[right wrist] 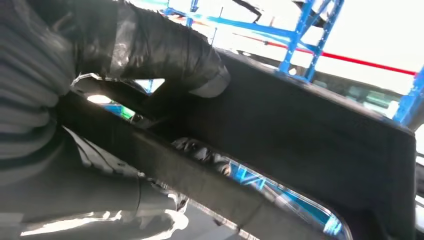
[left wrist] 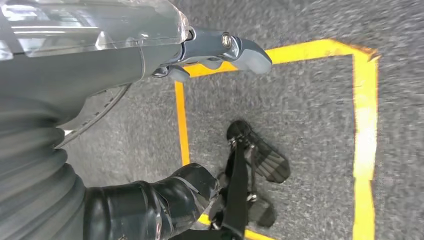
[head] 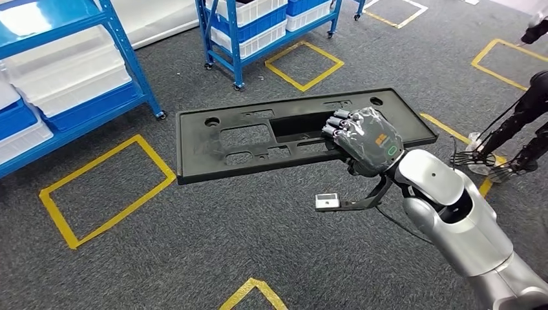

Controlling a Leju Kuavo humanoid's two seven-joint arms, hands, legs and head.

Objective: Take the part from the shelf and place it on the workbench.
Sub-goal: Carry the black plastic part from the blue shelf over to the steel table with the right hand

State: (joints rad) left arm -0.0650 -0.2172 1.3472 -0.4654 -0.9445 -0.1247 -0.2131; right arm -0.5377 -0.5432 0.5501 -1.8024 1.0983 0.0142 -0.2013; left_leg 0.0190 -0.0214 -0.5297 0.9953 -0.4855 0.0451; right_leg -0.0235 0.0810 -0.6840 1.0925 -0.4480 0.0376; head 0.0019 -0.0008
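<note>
The right hand (head: pixel 369 143) carries the part (head: pixel 258 135) over the floor, fingers (head: pixel 337 123) clamped through its central opening near one end, so the long unsupported end could sag, twist loose, or clip the shelf (head: pixel 77 77).

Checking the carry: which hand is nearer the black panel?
Right. The right hand grips the black panel through its cutout; the left hand hangs over the floor, holding nothing.
</note>
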